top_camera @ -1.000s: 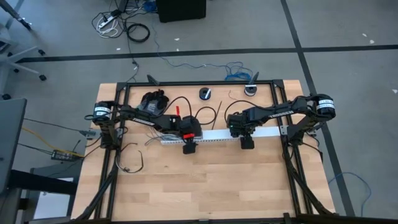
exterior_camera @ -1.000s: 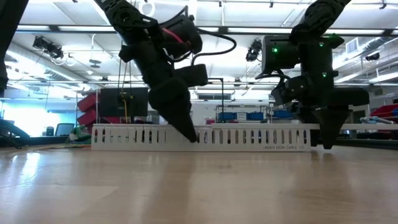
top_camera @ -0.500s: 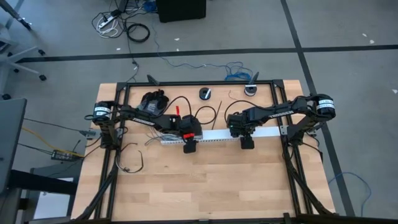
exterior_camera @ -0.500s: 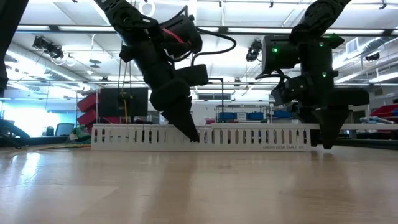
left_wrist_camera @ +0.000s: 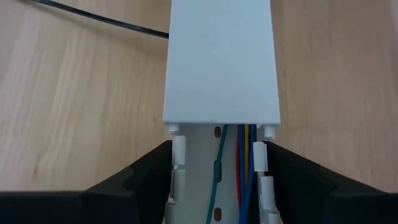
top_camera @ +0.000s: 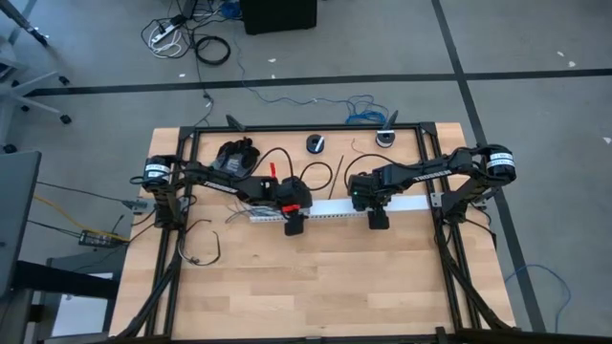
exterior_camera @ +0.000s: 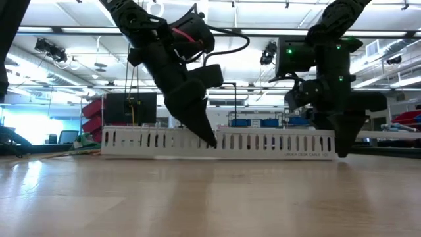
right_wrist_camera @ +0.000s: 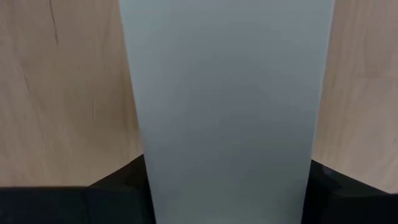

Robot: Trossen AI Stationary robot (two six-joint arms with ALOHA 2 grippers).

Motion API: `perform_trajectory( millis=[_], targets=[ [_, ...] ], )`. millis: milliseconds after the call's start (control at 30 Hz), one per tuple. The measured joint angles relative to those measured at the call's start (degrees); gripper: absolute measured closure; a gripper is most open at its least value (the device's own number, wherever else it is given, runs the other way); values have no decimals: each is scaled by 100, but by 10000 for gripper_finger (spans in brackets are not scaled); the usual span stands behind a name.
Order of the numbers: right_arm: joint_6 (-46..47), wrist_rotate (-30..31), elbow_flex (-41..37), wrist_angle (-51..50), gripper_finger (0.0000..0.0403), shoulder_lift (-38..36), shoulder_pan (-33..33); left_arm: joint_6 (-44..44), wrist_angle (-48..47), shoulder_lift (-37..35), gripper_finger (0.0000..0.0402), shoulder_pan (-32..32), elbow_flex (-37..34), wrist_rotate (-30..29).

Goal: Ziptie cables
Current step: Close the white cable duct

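White duct: slotted plastic channel lying lengthwise across the wooden table. In the left wrist view its cover stops short, so that end of the channel is open.
Writing: a line of small grey print on the duct's front wall near its right end. It seems to begin "UNDER DESK CABLE"; the rest is too small to read.
Cables: green, red, yellow and blue strands lie inside the duct's uncovered channel. Thin dark strands trail onto the table off the duct's left end.
Left gripper: straddles the duct toward its left end, fingers pressed against both side walls, clamping the duct.
Right gripper: straddles the duct right of its middle, fingers tight against both sides of the cover, gripping the duct.
Change since a second ago: the left fingers have drawn in onto the duct. In the low view the duct sits slightly further right and a touch higher. The right gripper is unchanged.
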Motion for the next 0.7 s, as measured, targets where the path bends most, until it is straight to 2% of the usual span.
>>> perform_trajectory(
  millis=[367, 700],
  targets=[
    [-26, 0, 0, -12, 174, 2, 0, 0, 205, 0, 173, 1, -2, -4],
    [39, -39, 9, -40, 174, 0, 2, 222, 5, 0, 107, 1, 20, 105]
  ],
)
